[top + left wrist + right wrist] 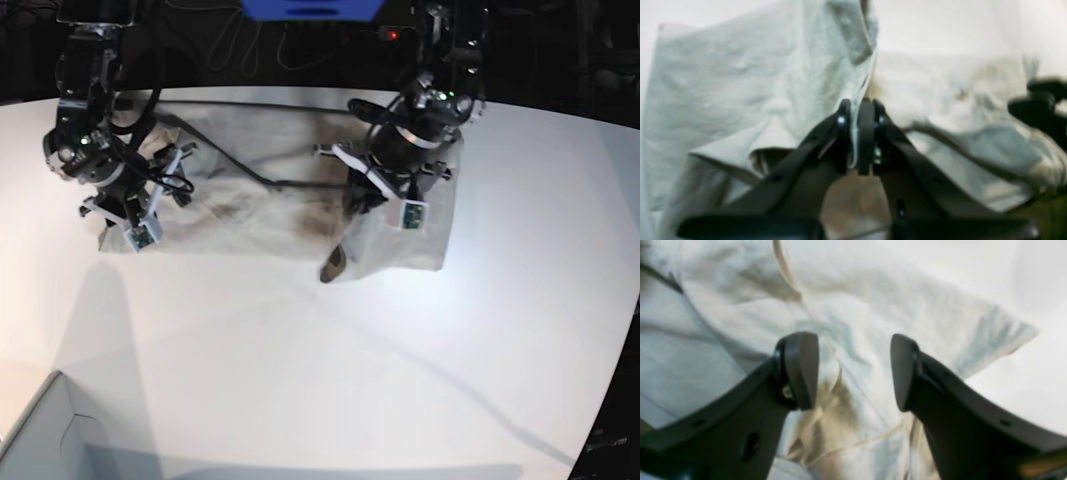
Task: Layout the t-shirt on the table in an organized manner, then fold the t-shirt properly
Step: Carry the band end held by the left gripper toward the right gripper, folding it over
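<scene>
Pinching a thin fold of cloth, the left gripper (pixel 858 133) is holding its jaws pressed together on the t-shirt (pixel 250 200), with the fabric hanging from between its tips and draping away to both sides. The right gripper (pixel 853 371) is hovering with its jaws spread wide and nothing between them; a sleeve-like corner of the shirt is lying just below and ahead of it, with a seam running under the gap.

The shirt is lying rumpled in a long band across the far part of the table (pixel 330 370), stretching between the two grippers, one dark fold showing near the left one.

The step in hand is probably still the laying out. To do it well, the right gripper is likely needing to come straight down onto the hem or seam beneath it and take one layer only, near the edge instead of the middle. With both ends held, pulling gently apart and lowering together should flatten the creases. The left grip looks shallow, so a sharp tug is risking a slip; slow, even tension is the safer choice.
</scene>
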Controlling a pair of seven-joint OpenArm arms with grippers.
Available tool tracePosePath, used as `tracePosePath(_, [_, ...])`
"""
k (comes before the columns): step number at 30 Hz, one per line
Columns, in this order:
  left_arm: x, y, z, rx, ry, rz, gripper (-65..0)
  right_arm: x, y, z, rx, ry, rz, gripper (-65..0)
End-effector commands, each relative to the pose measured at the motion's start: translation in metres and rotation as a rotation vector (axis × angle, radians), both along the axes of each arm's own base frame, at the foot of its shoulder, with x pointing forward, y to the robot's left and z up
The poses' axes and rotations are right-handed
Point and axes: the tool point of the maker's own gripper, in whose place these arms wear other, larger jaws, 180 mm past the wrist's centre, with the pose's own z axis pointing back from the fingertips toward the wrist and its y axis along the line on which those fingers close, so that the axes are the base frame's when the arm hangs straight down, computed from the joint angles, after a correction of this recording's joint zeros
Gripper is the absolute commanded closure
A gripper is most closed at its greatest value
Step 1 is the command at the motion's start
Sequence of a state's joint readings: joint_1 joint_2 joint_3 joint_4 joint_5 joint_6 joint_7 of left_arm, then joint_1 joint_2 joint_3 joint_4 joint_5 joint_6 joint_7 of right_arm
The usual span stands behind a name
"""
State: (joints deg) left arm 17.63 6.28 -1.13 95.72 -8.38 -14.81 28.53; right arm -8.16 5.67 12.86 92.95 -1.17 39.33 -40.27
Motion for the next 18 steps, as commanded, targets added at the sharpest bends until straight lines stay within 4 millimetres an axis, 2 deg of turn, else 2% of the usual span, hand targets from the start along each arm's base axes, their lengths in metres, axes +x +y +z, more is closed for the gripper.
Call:
tracePosePath(1, [0.003,-0.002,0.01,-0.004,-0.04,0.001,0.0,0.007,0.0,0.009,0.004,-0.036,0.011,-34.4])
tracePosePath(5, [0.002,-0.01,0.008,0.018,-0.039,-0.021,0.0,0.007,0.0,0.009,0.004,-0.037,0.011,-34.4])
tracePosePath(7, [0.0,-0.012,0.001,0.014,-0.019,-0.023,0.0,0.007,0.0,0.009,0.006,-0.037,0.011,-34.4])
tracePosePath(10, [0.006,-0.03,0.003,0.001,-0.031,-0.074,0.0,0.007,0.001,0.009,0.008,-0.037,0.012,-34.4])
tracePosePath(14, [0.003,-0.054,-0.004,-0.003,-0.015,-0.142,0.0,0.007,0.002,0.009,0.008,-0.037,0.013,-34.4])
tracePosePath(18, [0.002,-0.069,-0.008,-0.013,-0.005,-0.184,0.0,0.007,0.001,0.009,0.006,-0.037,0.012,-34.4])
